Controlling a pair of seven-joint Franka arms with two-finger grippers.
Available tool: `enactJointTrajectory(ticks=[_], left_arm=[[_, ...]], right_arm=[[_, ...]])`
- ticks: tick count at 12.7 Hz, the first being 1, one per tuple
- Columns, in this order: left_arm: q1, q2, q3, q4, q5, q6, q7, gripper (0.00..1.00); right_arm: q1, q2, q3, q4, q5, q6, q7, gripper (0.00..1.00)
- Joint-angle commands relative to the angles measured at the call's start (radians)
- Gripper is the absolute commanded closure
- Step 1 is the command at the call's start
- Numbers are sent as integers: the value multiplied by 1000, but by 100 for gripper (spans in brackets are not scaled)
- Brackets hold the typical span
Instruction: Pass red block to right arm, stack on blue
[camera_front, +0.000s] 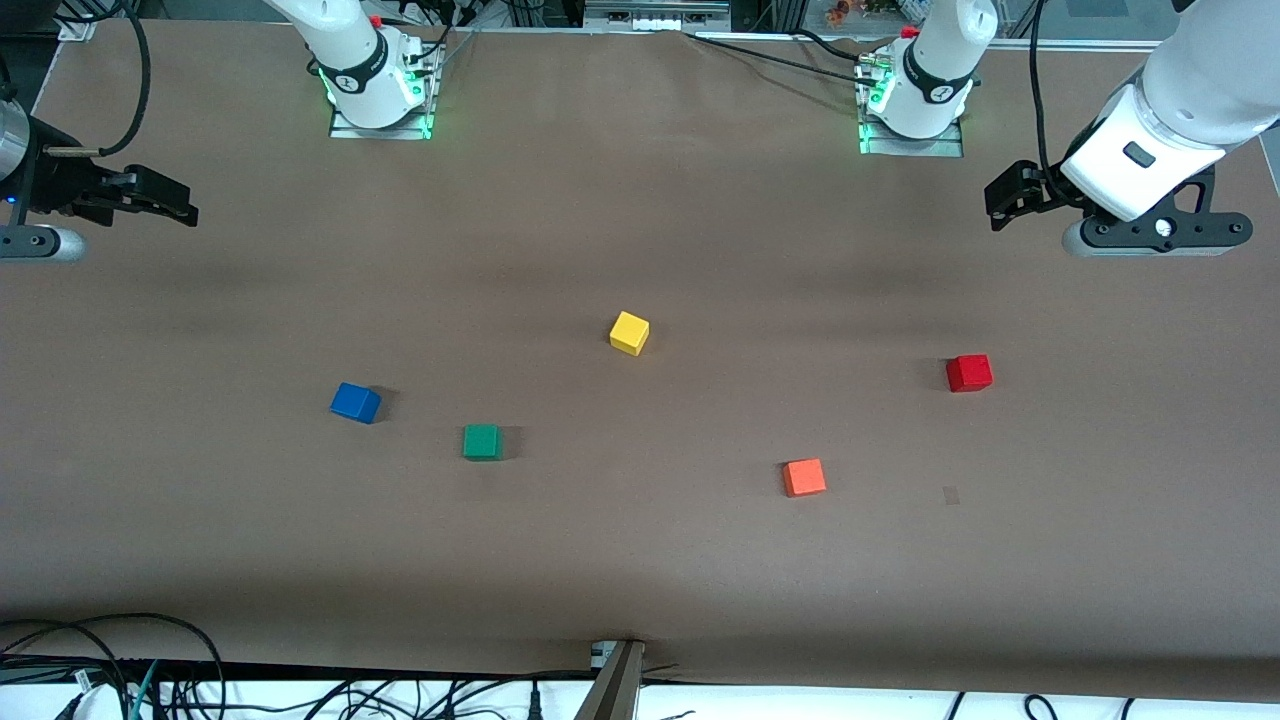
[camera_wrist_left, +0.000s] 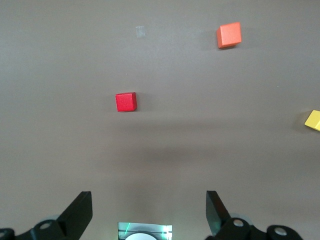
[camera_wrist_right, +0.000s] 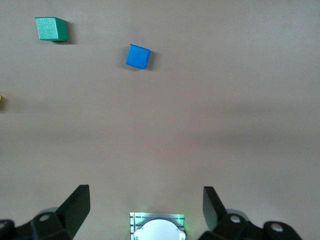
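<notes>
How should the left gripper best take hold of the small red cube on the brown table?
Come straight down from above with the open left gripper and close on two opposite side faces of the small red cube. It sits flat and alone, with bare table around it, and is slightly rotated, so probably turn the fingers to match.

This is a robotics lab. Two white robot arms are bolted by metal base plates (camera_front: 380, 125), lit green, to a bench (camera_front: 640, 560) covered in plain brown sheeting, and loose black cables (camera_front: 120, 660) trail along its edges and between the bases. The only props are small coloured test cubes, such as the yellow cube (camera_front: 629, 332) and the orange cube (camera_front: 804, 477), spread over the sheeting.
</notes>
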Motion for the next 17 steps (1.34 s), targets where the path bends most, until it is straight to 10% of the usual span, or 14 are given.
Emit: enactJointTrajectory(ticks=[1,17], left_arm=[[-7,-18,-9,8,18,-13,-24,0],[8,-1,9,12,15,-7,-52,0]], right_arm=[[1,-13,3,4,5,-14,12,0],[1,-11,0,4,6,-8,10,0]])
